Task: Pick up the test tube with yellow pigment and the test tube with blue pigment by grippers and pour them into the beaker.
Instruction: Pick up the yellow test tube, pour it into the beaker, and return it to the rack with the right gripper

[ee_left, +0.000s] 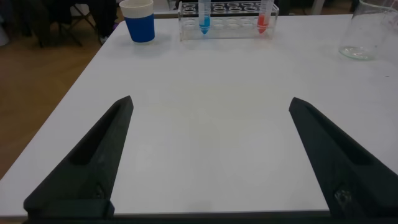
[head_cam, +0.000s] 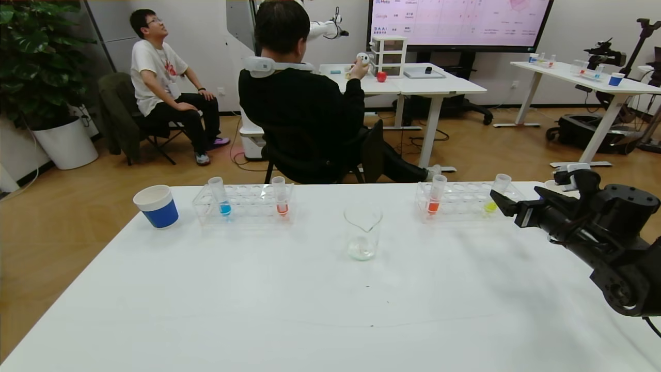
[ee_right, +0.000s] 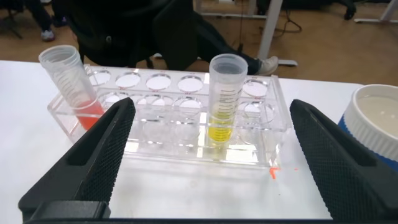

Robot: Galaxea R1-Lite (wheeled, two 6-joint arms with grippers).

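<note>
Reaching toward the far right rack [head_cam: 465, 204], the right gripper [head_cam: 498, 199] hangs just short of the test tube with yellow pigment [ee_right: 225, 102], its fingers spread wide with the tube framed between them in the wrist view but not yet touched. That tube stands upright in its clear rack, and an orange-red tube [head_cam: 435, 195] leans in the same rack's other end. The test tube with blue pigment [head_cam: 220, 196] sits in the left rack [head_cam: 242, 204], beside a blue-and-white paper cup [head_cam: 156, 205], sharing that rack with another orange-red tube [head_cam: 280, 196]. The left gripper [ee_left: 208, 162] is out of the head view; its own camera shows it low over the bare table [head_cam: 310, 310], fingers apart, well back from the blue tube. Between the racks stands the beaker [head_cam: 362, 232], seemingly holding only a clear trace at its bottom. By my reading nothing is done: both grasps and both pours remain.
</note>
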